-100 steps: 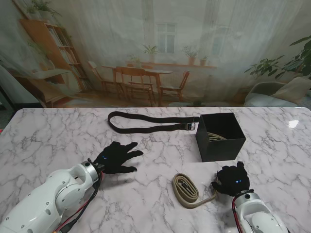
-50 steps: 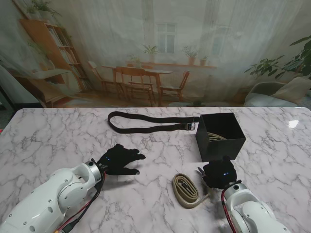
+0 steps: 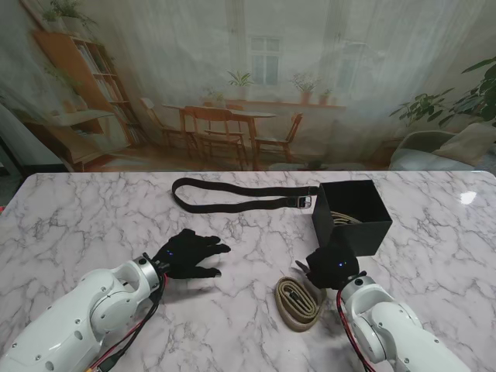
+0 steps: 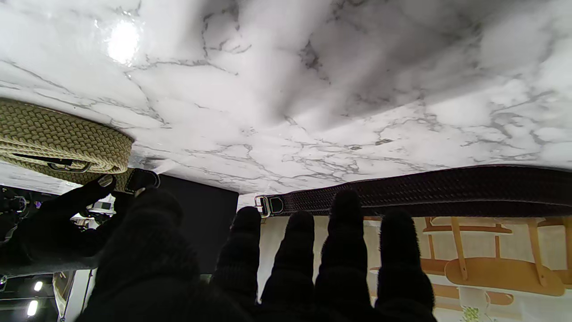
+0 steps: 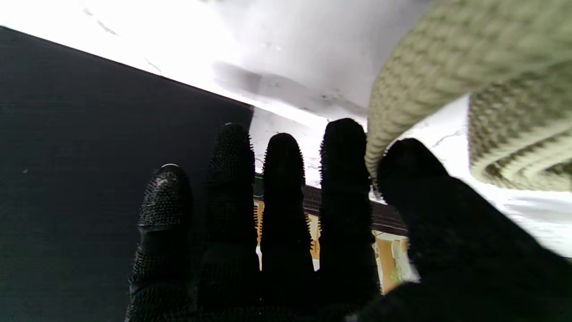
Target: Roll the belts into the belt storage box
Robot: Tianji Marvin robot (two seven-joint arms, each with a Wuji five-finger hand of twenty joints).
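The beige belt [image 3: 298,304], loosely coiled, lies near the worktop's [image 3: 93,217] near edge. The right hand [image 3: 332,267] is at its right end, thumb and forefinger closed on the strap. The black storage box [image 3: 353,217] stands just beyond, a rolled belt inside. The dark belt [image 3: 240,194] stretches along the far edge. The left hand [image 3: 186,254] rests with fingers spread, empty.

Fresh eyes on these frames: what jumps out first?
The black belt storage box stands right of centre with a belt already coiled inside, and a long dark belt lies stretched out on the marble table to its left. Nearer to me, the gloved right hand sits at the end of a folded tan belt, while the left hand hovers spread and empty.
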